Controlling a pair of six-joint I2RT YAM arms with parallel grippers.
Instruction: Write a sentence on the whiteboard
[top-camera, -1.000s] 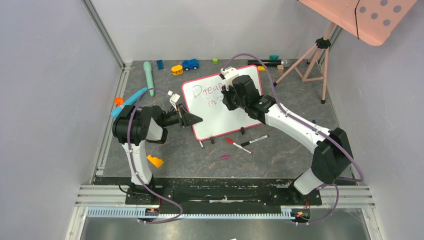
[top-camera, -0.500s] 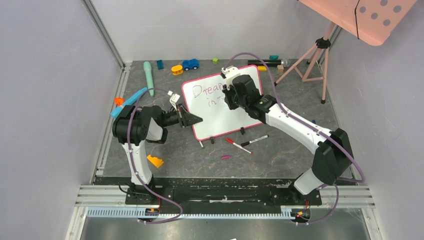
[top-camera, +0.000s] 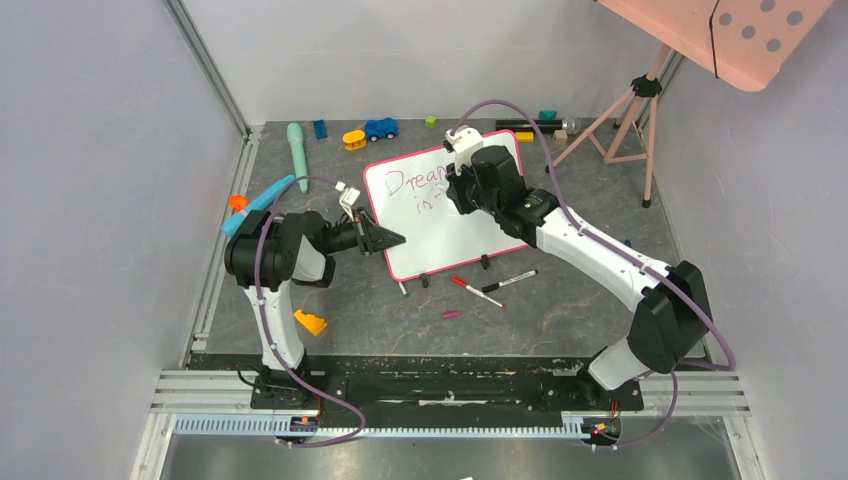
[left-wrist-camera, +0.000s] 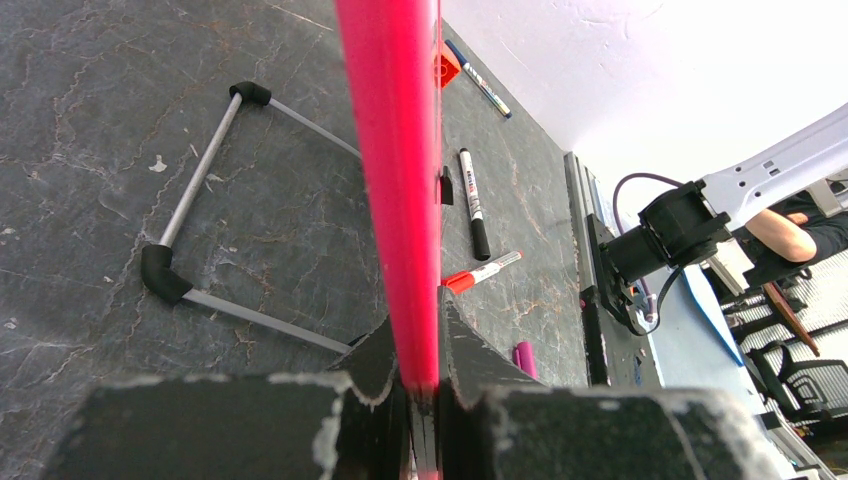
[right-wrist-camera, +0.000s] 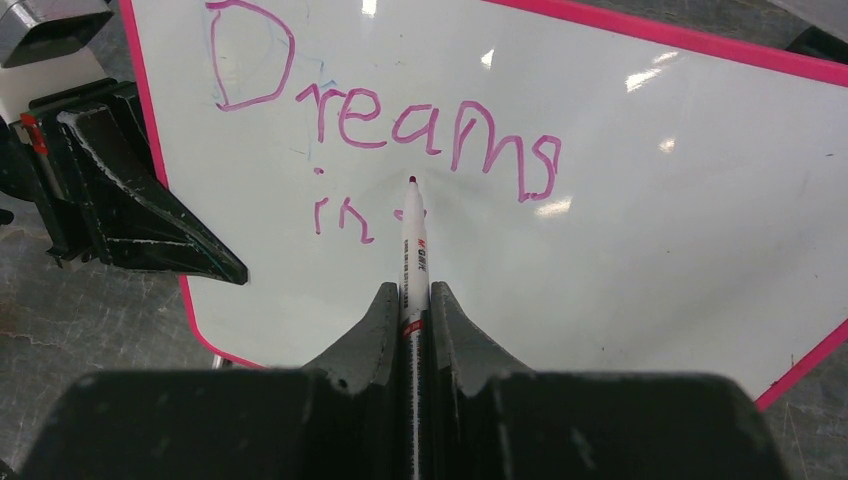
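Since a second ago my right arm has swung slightly up and away across the board, its purple cable now arching higher, while my left arm has not shifted.

The table (top-camera: 560, 310) is dark grey, stone-patterned, closed in by pale walls. A tripod (top-camera: 622, 118) stands at the far right, and small toys lie along the far edge, among them a blue car (top-camera: 380, 128). On the near side lie a red pen (top-camera: 475, 291), a black pen (top-camera: 510, 281), a purple cap (top-camera: 452, 314) and an orange wedge (top-camera: 310, 322).

The whiteboard (top-camera: 440, 240) stands propped at a tilt in the middle of the table, its two black feet on the surface. My left gripper (top-camera: 385, 240) is pinched tight on the pink frame (left-wrist-camera: 395, 200) of its left edge, jaws narrow with only the rim between them.

My right gripper (right-wrist-camera: 412, 300) is clamped narrow around a marker (right-wrist-camera: 413, 245), which points straight out between the fingers toward the board face. The sentence (right-wrist-camera: 380, 115) so far reads "Dreams" on the top line, with "in" and one small stroke beneath it. The marker's tip sits just under the "a", right beside that stroke; I cannot tell whether it touches the board.
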